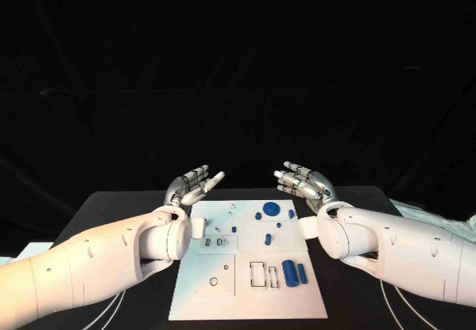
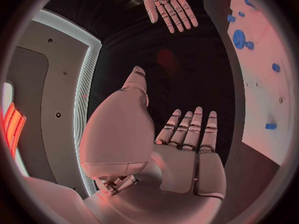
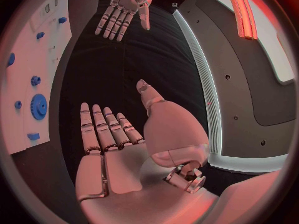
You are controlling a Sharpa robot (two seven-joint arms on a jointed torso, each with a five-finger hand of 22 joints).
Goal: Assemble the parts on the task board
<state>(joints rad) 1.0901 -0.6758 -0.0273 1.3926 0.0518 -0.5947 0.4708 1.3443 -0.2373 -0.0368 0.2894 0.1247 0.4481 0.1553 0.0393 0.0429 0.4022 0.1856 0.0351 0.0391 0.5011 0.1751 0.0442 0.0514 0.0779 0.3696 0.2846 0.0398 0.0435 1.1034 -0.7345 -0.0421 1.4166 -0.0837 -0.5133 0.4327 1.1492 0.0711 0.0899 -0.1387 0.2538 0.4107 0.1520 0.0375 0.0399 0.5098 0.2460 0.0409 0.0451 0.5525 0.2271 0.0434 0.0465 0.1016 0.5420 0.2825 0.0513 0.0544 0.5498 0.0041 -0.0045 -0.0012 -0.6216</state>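
We look down from the head at the board [image 1: 248, 261]; each wrist camera sits close behind its palm, both catching the board's edge.

arms: smooth white rounded shells | left hand [image 1: 192, 184]: silver, jointed metal fingers | right hand [image 1: 305, 180]: same silver | thin cables under forearms

Matt white task board [image 1: 248, 289]; glossy arms [image 1: 89, 265]

White task board [image 1: 248, 289], blue parts [image 1: 291, 272]
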